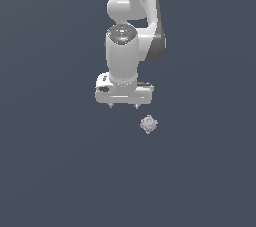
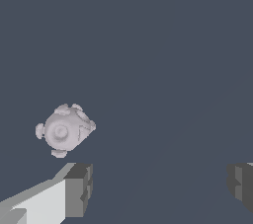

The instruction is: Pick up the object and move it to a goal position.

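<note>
The Panda arm [image 1: 131,26] hangs over a plain dark floor [image 1: 50,171] with its gripper [image 1: 124,106] wide open and nothing between the jaws. The object [image 1: 148,124], a tiny knobbly grey-lilac ball, lies on the floor just off toward the exterior view's right, outside the fingers. Dropping straight down from here would probably miss it or clip a stub and roll it away

Exterior view high, looking down, wrist view close, both showing object [image 1: 148,124] [image 2: 64,129]
</note>
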You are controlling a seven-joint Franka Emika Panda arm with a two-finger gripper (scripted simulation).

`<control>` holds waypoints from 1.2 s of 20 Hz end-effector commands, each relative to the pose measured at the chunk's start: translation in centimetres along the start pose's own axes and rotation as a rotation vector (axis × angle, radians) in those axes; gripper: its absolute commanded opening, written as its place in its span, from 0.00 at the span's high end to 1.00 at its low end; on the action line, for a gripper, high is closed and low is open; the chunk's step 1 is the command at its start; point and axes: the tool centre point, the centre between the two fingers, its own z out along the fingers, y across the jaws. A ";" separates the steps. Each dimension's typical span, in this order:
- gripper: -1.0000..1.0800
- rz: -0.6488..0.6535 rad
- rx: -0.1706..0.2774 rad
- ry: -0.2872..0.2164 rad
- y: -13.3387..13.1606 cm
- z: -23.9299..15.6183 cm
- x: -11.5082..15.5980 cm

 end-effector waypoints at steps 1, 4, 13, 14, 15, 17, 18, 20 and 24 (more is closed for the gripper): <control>0.04 0.000 0.000 0.000 0.0 0.0 0.0; 0.04 -0.004 -0.002 0.001 0.2 0.0 0.1; 0.04 -0.012 -0.011 0.006 1.3 0.1 0.6; 0.04 -0.013 -0.011 0.006 1.3 0.1 0.6; 0.04 -0.016 -0.011 0.005 1.2 0.1 0.6; 0.04 -0.029 -0.011 0.004 1.0 0.3 0.6; 0.04 -0.038 -0.011 0.004 0.8 0.4 0.6; 0.04 -0.063 -0.012 0.003 0.4 0.7 0.7; 0.04 -0.141 -0.013 -0.002 -1.0 1.8 0.7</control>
